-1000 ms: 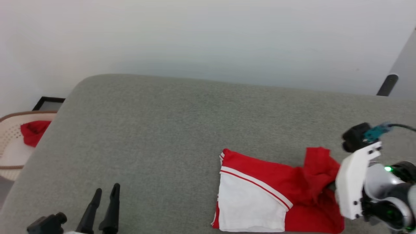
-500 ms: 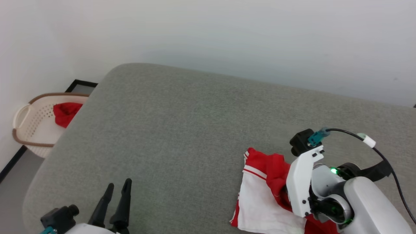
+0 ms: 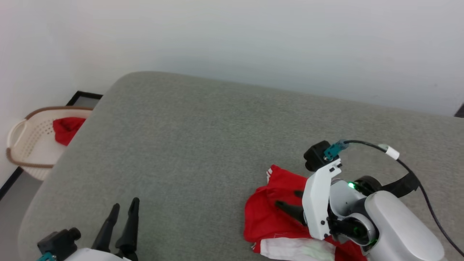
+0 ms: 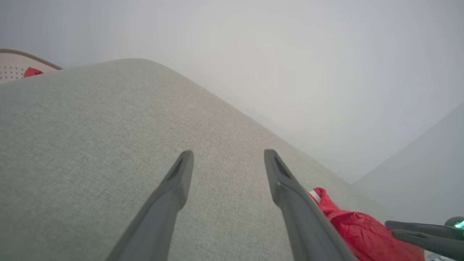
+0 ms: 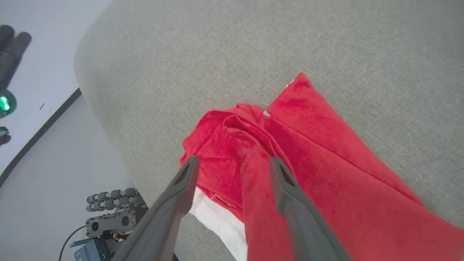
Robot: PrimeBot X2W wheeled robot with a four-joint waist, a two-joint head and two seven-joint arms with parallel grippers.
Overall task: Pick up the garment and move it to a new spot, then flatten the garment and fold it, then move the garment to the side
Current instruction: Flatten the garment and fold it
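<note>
The garment (image 3: pixel 266 217), a red shirt with a white sleeve, lies bunched near the front right of the grey cushion (image 3: pixel 199 145). A red layer is folded over most of the white sleeve, and a white strip shows at its near edge. My right gripper (image 3: pixel 290 201) hovers just over it, open; in the right wrist view the right gripper (image 5: pixel 233 161) straddles a loose ridge of the garment (image 5: pixel 319 152) without clamping it. My left gripper (image 3: pixel 125 203) stands open at the lower left, over bare cushion. The left wrist view has the left gripper (image 4: pixel 228 154) with the garment (image 4: pixel 348 224) at the right.
A beige basket (image 3: pixel 21 145) holding a small red cloth (image 3: pixel 65 128) sits on the floor past the cushion's left edge. A pale wall runs behind. The cushion's rounded edge, the floor and dark equipment (image 5: pixel 108 221) show in the right wrist view.
My right gripper carried the garment's red edge leftward over the white sleeve, then opened and let it go. The head camera has shifted. The left gripper stays open.
</note>
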